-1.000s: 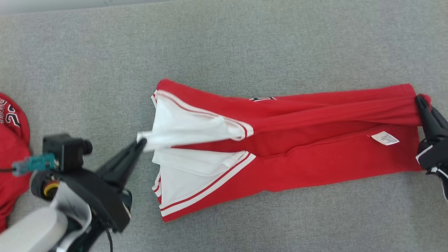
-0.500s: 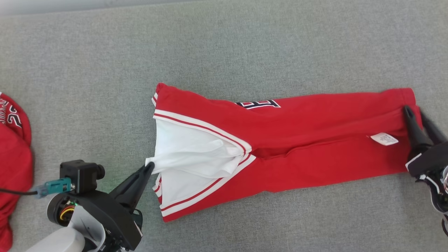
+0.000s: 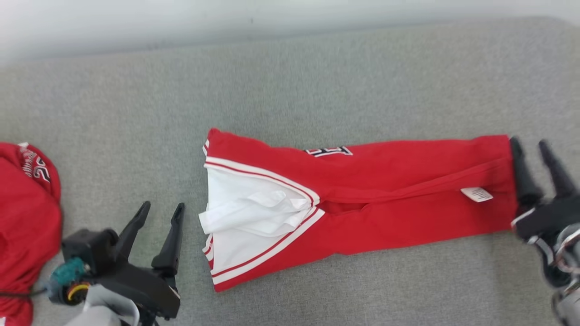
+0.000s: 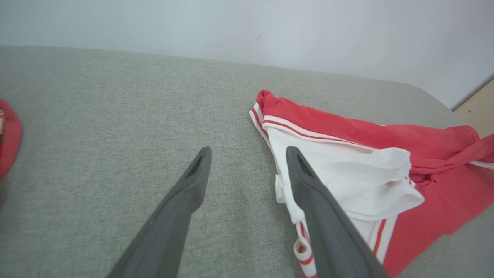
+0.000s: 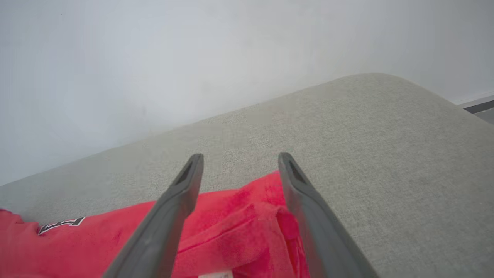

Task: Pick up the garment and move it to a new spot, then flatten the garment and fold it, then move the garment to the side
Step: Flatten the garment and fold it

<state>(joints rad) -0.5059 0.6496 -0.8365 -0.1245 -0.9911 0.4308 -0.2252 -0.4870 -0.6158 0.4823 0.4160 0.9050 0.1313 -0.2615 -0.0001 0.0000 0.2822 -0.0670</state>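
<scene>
- Fabric-covered bench (image 3: pixel 317 77): the grey weave looks grippy. Dragging cloth across it would likely bunch the cloth rather than slide it, so smoothing strokes could add wrinkles.
- Red garment (image 3: pixel 385 181): lies lengthwise across the middle of the bench, from centre to right, and is not yet flat. A long ridge runs along its right half. Folding over that ridge would lock in a skewed, lumpy fold.
- Second red garment (image 3: pixel 22 213): heaped at the bench's left edge, well apart from the work. If the last move sends the folded piece left, the two could get mixed.
- Left gripper (image 3: pixel 163 206): jaws spread wide, holding nothing, just beside the garment's left end. A regrasp from here might pinch one layer only.
- Right gripper (image 3: pixel 528 142): jaws spread wide, nothing held, poised at the garment's right end. Whether a finger touches the cloth cannot be told. Closing here could catch just the hem and tug the end askew.
- White lining (image 3: pixel 253 208): crumpled and spilling out at the left end. It is the likeliest snag and may stay trapped inside the fold.
- Label (image 3: pixel 476 194): faces up near the right end, which suggests the inside is showing.
</scene>
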